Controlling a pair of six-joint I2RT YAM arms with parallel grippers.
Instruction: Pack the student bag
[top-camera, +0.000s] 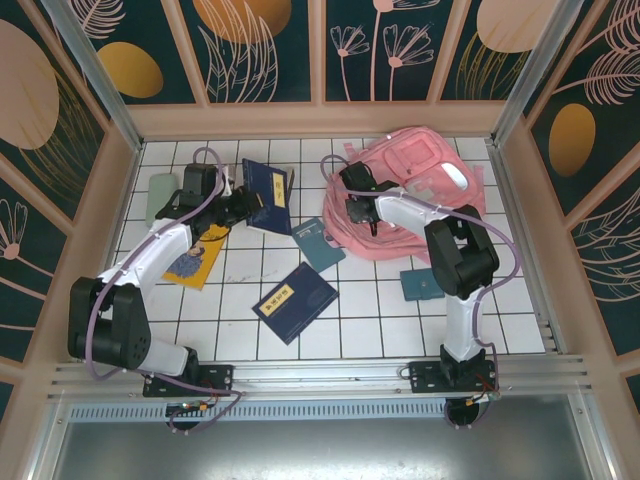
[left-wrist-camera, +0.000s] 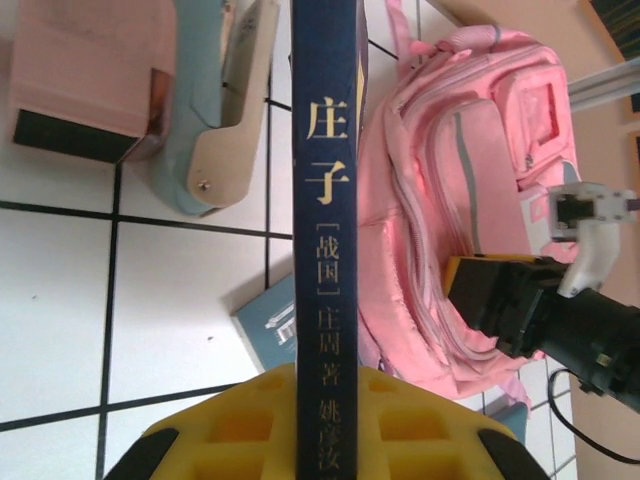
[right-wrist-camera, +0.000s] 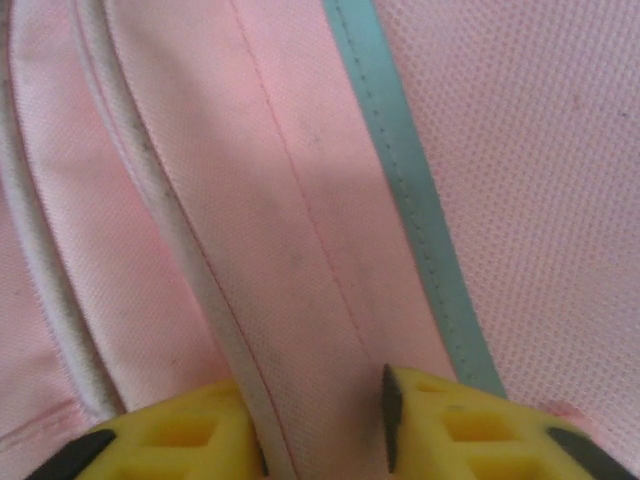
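The student bag (top-camera: 420, 195), a big pink backpack with a pale stripe, lies at the back right of the tiled table; it is also in the left wrist view (left-wrist-camera: 470, 190). My right gripper (top-camera: 348, 183) is at the bag's left edge. Its yellow fingers (right-wrist-camera: 470, 420) are closing on a fold of pink fabric (right-wrist-camera: 300, 300) beside a teal trim. My left gripper (top-camera: 243, 203) is shut on a dark blue book (top-camera: 268, 195), lifted with its spine (left-wrist-camera: 330, 200) running straight out between the fingers (left-wrist-camera: 230, 420), left of the bag.
On the tiles lie a teal book (top-camera: 320, 243), a navy book (top-camera: 295, 300), a yellow booklet (top-camera: 195, 255), a small teal book (top-camera: 425, 283) and a pale green item (top-camera: 160, 197). A light blue stapler (left-wrist-camera: 225, 100) and a pink box (left-wrist-camera: 90, 80) sit beyond the held book. Wooden walls ring the table.
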